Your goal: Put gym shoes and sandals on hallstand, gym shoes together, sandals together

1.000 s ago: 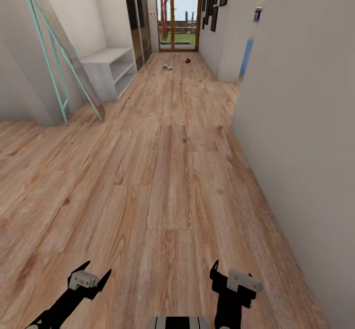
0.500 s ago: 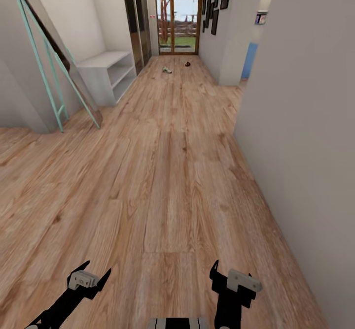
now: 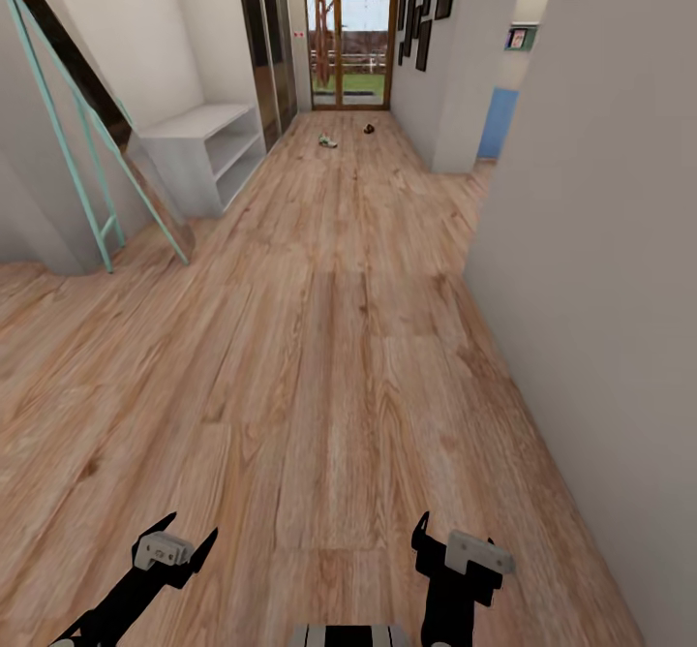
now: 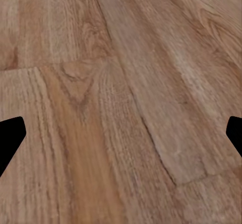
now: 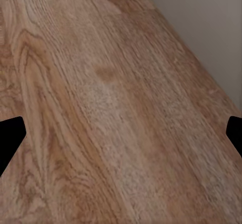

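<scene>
Warm brown wood-grain plank flooring (image 3: 329,337) runs down the corridor toward a wood-framed glazed door (image 3: 348,27) at the far end. Far off on that floor, just before the door, lies a small pale shape, a cream-white gym shoe (image 3: 328,141), and a little to its right a small dark brown sandal (image 3: 369,128); both are too small to tell more, and whether each speck is one shoe or two cannot be told. The long low pale grey hallstand with open shelf tiers (image 3: 198,153) stands against the left wall, nearer than the shoes and well apart from them. A pale turquoise metal frame (image 3: 87,143) leans at the left, just beside the hallstand. A plain grey wall (image 3: 600,240) closes the right side.

Low in the head view, the black left gripper (image 3: 174,542) and the black right gripper (image 3: 450,542) hang above bare floor, each with its fingers spread apart and holding nothing.
</scene>
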